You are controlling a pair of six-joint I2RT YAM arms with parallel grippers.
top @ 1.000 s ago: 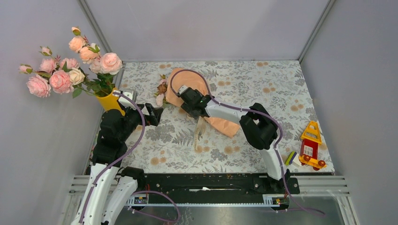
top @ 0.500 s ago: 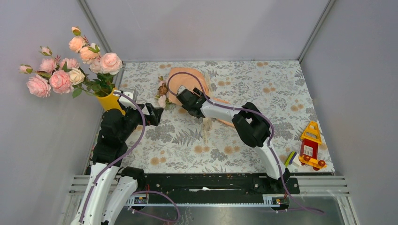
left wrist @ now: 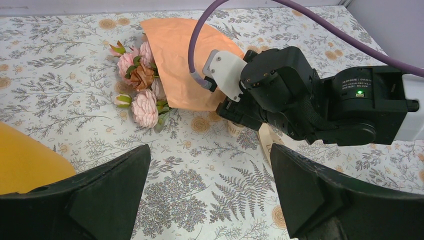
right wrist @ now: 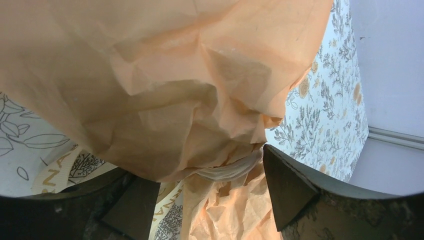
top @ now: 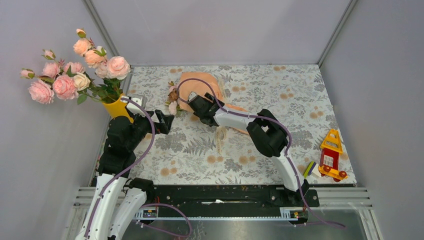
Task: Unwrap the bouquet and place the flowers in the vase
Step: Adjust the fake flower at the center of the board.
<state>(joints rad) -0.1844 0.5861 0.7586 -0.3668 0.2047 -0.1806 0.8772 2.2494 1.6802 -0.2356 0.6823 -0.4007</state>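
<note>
I am unwrapping. My right hand (right wrist: 205,175) is open around the bouquet (left wrist: 175,60) by the counter's (top: 300,100) far edge. My left hand (left wrist: 209,152) hangs open near the vase (top: 117,107) at the left edge. Next I must grab the bouquet.

Grey walls (top: 225,30), aluminium corner posts (top: 338,31); floral-print table cover (top: 295,95); black rail (top: 225,192) near edge.

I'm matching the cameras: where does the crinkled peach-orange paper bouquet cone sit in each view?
Top external: crinkled peach-orange paper bouquet at centre, toward the far edge.
Left wrist: upper centre.
Right wrist: fills most of the frame.
Shared landmark: beige printed ribbon beside the paper.
</note>
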